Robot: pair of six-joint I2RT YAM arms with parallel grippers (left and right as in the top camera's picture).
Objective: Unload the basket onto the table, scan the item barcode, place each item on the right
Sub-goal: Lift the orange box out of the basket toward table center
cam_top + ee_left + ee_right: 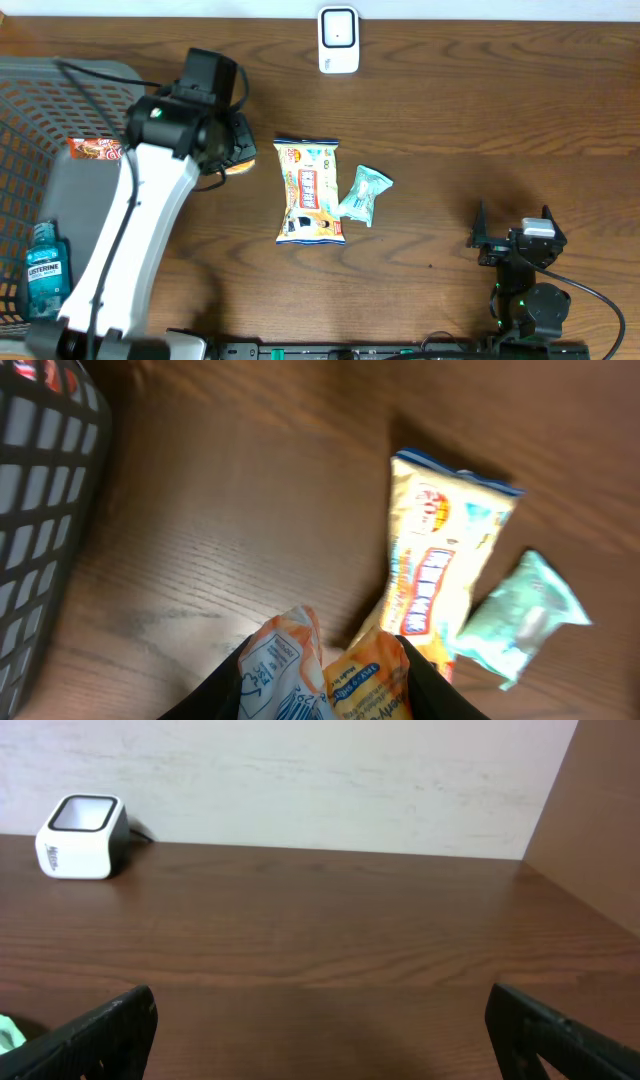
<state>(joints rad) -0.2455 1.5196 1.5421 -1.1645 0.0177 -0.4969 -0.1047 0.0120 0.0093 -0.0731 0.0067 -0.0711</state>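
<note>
One orange packet [290, 675] is pinched in the left gripper [328, 698], over the table [450, 130] beside the one basket [20, 110]. It pokes out past the fingers; its full length is hidden. Two others lie loose: a yellow bag [309, 192] and a teal pouch [362, 194]. One scanner [338, 40]. The right gripper [322, 1035] is spread wide, empty.

Open wood from right tool [320, 1020] to scanner [82, 837] — basket [25, 120] walls left edge, yellow packet [310, 190] and green packet [362, 192] (touching) mid-table
</note>
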